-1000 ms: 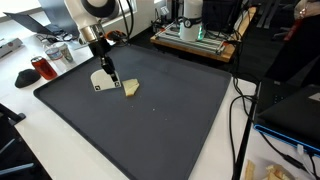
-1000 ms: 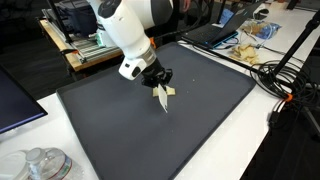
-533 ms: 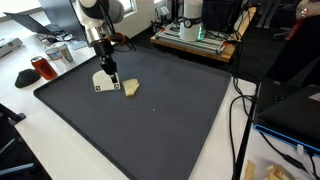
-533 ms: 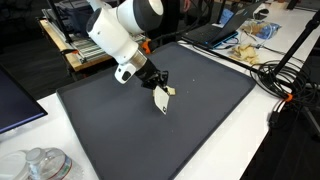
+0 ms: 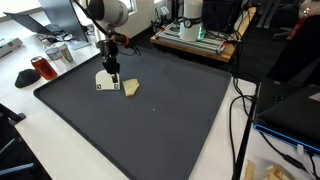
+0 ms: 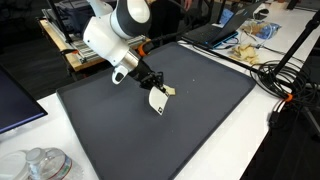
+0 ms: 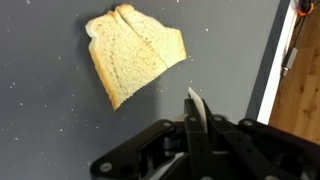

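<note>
The fingers (image 7: 190,150) are clamped tight on a thin white card (image 5: 103,82), tilted just over the dark mat (image 5: 160,120), while the bread slice (image 7: 135,55) lies flat beside it, untouched.

Spread over a white table (image 5: 40,140), a dark grey mat (image 5: 160,125). Near its left corner, a red can (image 5: 40,68). Behind, on a wooden board (image 5: 195,43), a machine. Beside the mat, black cables (image 5: 238,110). In an exterior view, plastic bottles (image 6: 40,163) and crumpled bags (image 6: 250,38).

bread (image 5: 131,88) on mat (image 5: 170,125) | card (image 5: 102,84) just beside it (contact unclear)
</note>
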